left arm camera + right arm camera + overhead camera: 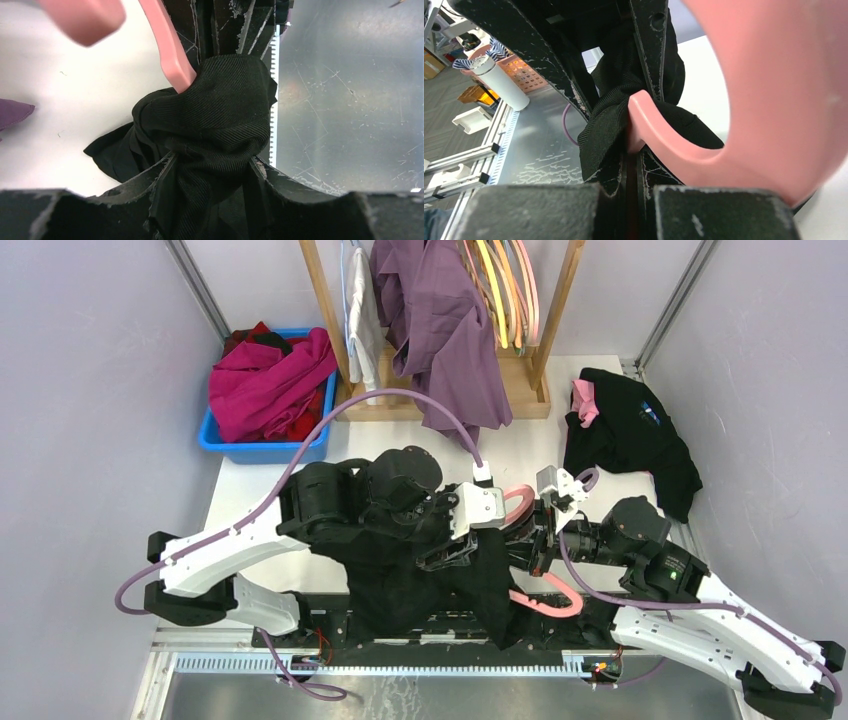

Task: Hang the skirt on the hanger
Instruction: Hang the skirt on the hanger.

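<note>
- Skirt point(420, 590): black ribbed fabric. It hangs from the left pincer, well above the tabletop point(535, 445), under and between the two arms, with one part bunched.
- Hanger point(548, 602): pink plastic, just right of the skirt. One curved arm tip presses into the bunched fabric, as the left wrist view shows.
- Left pincer point(210, 165): about half closed and clamped on a thick wad of skirt fabric. The cloth bulges out past the fingers point(160, 172).
- Right pincer point(631, 167): closed down to a narrow slit on the hanger body. The hanger tip points toward the fabric held opposite.
- Progress, as judged:
  - Both items are gripped and have been brought together.
  - The hanger tip touches a fold of the skirt. Whether it has gone inside the waist opening cannot be told.
  - The skirt is not yet hung. Most of it hangs in the air from the left pincer, and no fabric is seen draped over either hanger arm.
- Remaining, as judged: work the hanger fully into the waistband, seat the second arm, and release.
- Rack point(530, 340): wooden, at the far edge, carrying a purple garment point(450, 330). It is well apart from the work.
</note>
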